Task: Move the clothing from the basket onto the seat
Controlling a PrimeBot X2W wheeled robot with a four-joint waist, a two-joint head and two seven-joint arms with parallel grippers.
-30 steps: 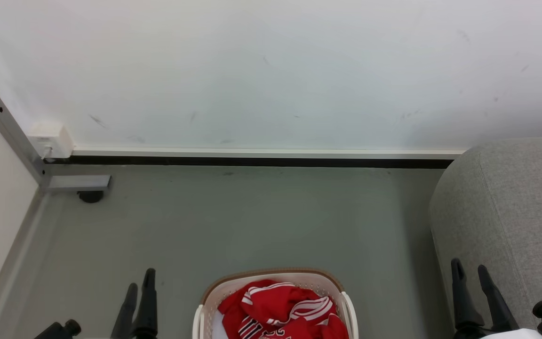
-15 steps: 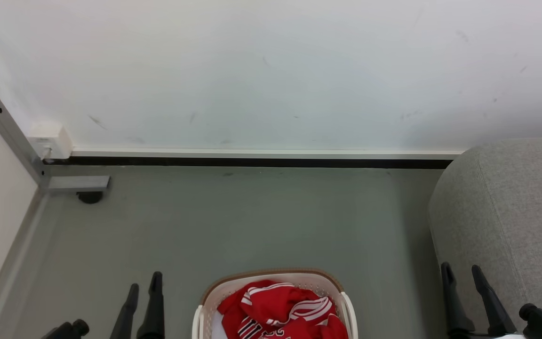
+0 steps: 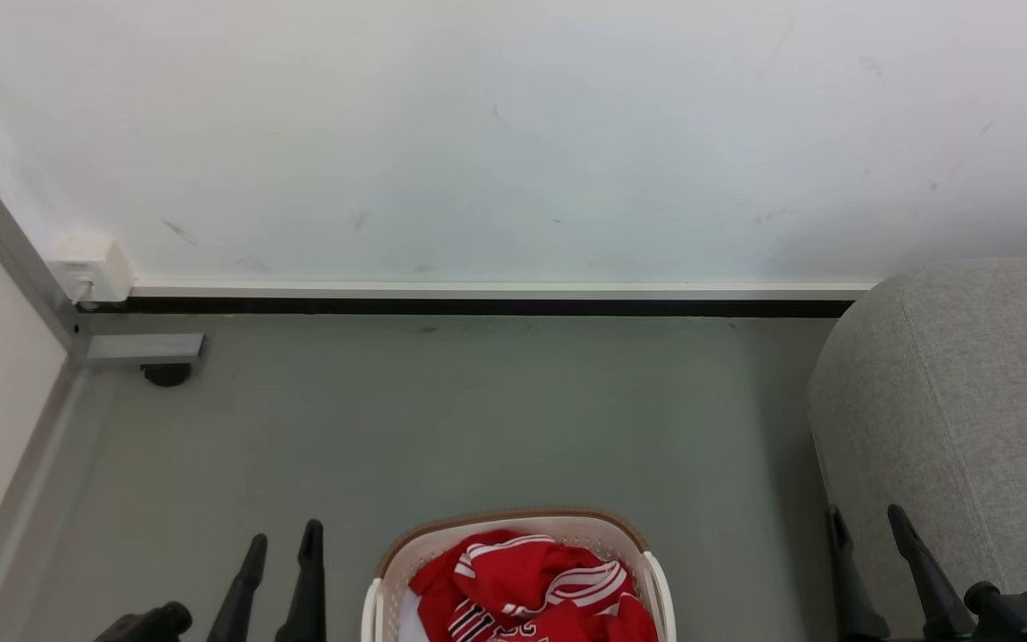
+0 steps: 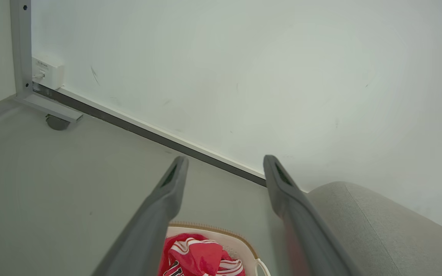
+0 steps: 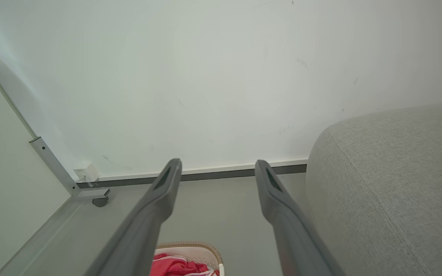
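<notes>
My left jaws and right jaws are both spread wide, empty. Red jerseys (image 3: pixel 522 575) sit in the basket (image 3: pixel 513 518), seat (image 3: pixel 968 401) off to its right.

Crumpled red clothing (image 3: pixel 531 588) is heaped in the white, brown-rimmed basket (image 3: pixel 513 522); the grey seat (image 3: pixel 968 419) is placed to its right.

nothing can be read. the jersey (image 3: pixel 513 575) in the basket (image 3: pixel 513 515) bears black-and-white lettering on its near fold, creased and cut off. the wall box (image 4: pixel 47 72), well left of the basket, carries tiny blurred print.
</notes>
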